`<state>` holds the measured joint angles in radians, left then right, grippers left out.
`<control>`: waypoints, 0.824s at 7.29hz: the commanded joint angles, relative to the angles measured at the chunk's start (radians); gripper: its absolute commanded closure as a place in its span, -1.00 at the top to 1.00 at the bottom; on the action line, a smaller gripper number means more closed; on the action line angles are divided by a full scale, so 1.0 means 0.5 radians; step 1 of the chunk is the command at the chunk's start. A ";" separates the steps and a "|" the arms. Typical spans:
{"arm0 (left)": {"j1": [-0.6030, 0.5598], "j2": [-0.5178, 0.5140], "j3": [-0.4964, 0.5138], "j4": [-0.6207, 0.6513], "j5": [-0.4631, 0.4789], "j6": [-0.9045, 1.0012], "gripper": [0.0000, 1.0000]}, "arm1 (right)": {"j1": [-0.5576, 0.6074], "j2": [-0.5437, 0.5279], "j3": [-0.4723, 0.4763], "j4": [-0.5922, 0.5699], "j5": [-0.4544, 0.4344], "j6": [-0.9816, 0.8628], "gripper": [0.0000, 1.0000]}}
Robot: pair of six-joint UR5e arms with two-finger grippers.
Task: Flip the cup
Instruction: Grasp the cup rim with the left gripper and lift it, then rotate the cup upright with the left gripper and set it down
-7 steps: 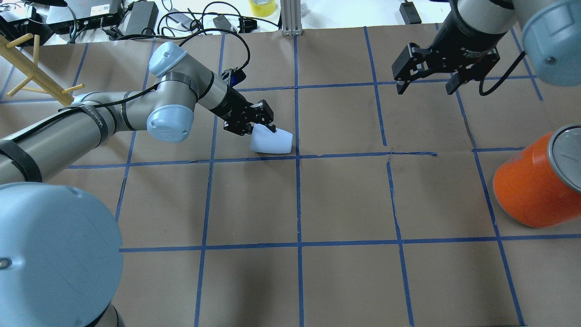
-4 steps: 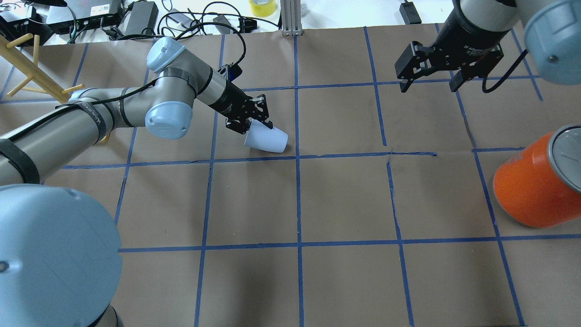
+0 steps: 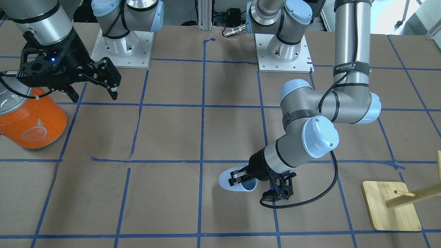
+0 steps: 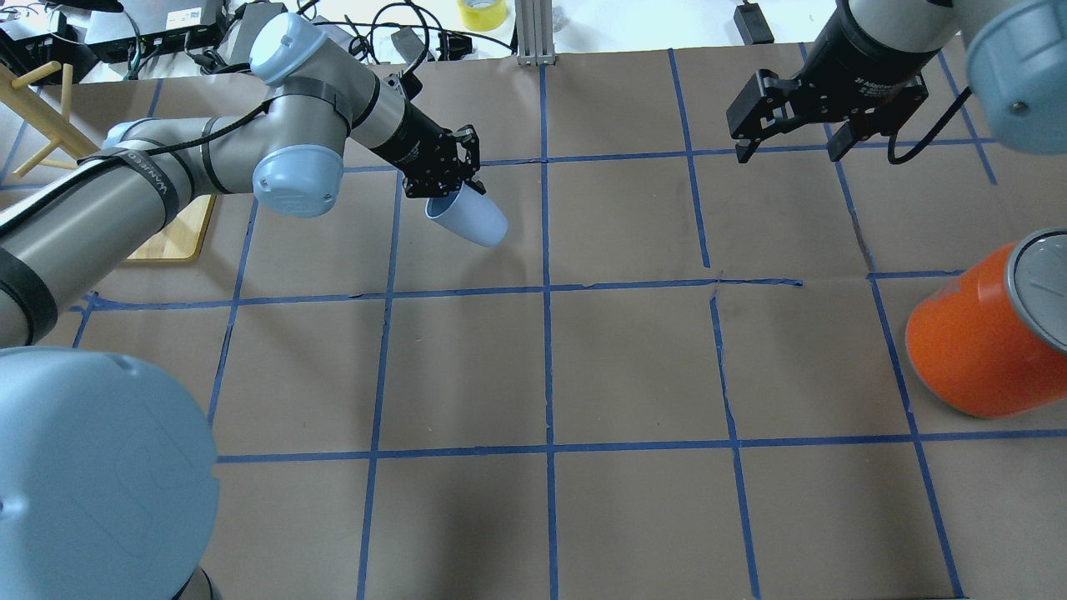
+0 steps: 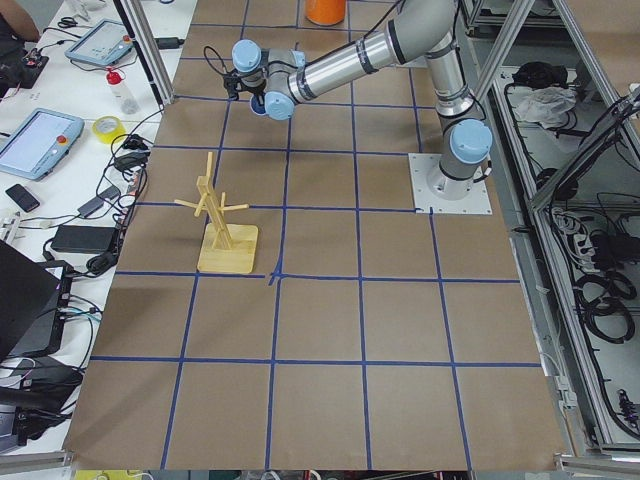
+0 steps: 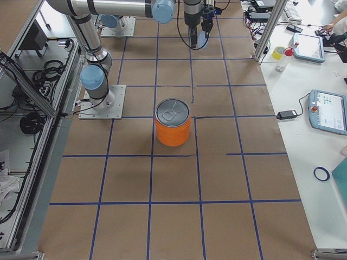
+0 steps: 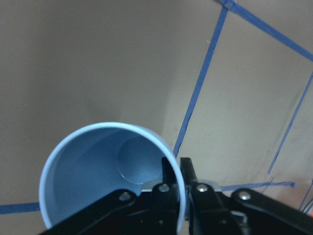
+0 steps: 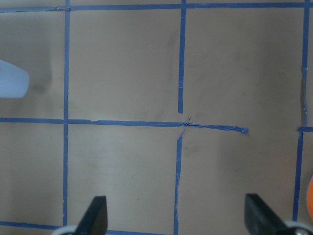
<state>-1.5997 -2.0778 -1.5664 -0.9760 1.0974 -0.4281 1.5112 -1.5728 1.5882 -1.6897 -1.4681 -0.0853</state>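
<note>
Cup (image 4: 471, 221): rim wall pinched by left gripper (image 4: 450, 193), one finger inside, one outside. Hangs tilted, apparently off the table (image 4: 633, 358); mouth toward wrist, base pointing away and down. Right gripper (image 4: 786, 154) spread wide, empty, well apart.

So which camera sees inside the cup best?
The left wrist view: the cup shows close up, open mouth toward the camera, fingers pinching its rim. Overhead and front-facing show mostly its outside; side views show it tiny.
</note>
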 commanded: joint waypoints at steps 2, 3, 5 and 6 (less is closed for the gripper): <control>-0.013 0.145 0.208 -0.097 0.693 0.231 -1.00 | -0.043 0.001 -0.007 0.005 0.015 -0.004 1.00; 0.002 0.158 0.236 -0.094 0.981 0.607 -1.00 | -0.046 0.001 -0.007 -0.004 0.034 -0.001 1.00; 0.137 0.122 0.206 -0.073 1.033 0.819 -1.00 | -0.047 0.041 0.020 0.008 0.010 -0.004 1.00; 0.198 0.091 0.191 -0.073 1.039 0.941 -1.00 | -0.047 0.050 0.014 -0.004 0.034 -0.004 1.00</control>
<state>-1.5425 -2.0155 -1.4629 -1.0151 1.6041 -0.0288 1.4883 -1.5565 1.5950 -1.6885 -1.4567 -0.0869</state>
